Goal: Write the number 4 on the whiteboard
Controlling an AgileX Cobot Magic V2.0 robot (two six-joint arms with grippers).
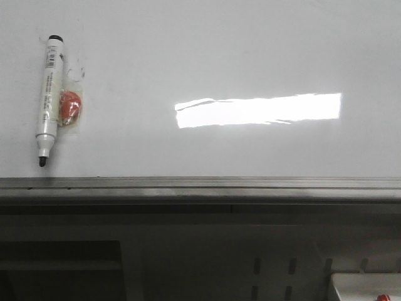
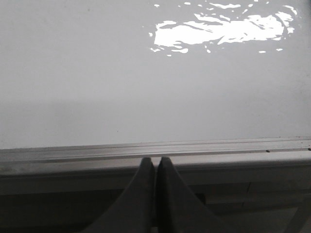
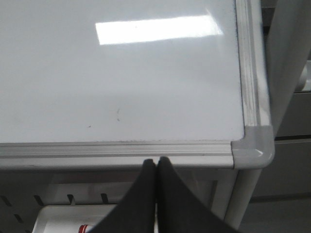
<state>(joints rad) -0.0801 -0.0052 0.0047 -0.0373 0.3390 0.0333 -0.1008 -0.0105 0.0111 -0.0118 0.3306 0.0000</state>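
Note:
The whiteboard is a glossy white board with a bright rectangular glare and a grey metal ledge along its near edge. No number 4 shows on it. A white marker with a black tip lies on the board at the far left. My left gripper is shut and empty, just off the board's near ledge. My right gripper is shut and empty, off the near ledge close to the board's right corner. Neither gripper shows in the front view.
A small orange object in clear wrap lies right beside the marker. Faint dark smudges mark the board near the marker's cap end. A white tray with a red-banded item sits on the shelf below the board.

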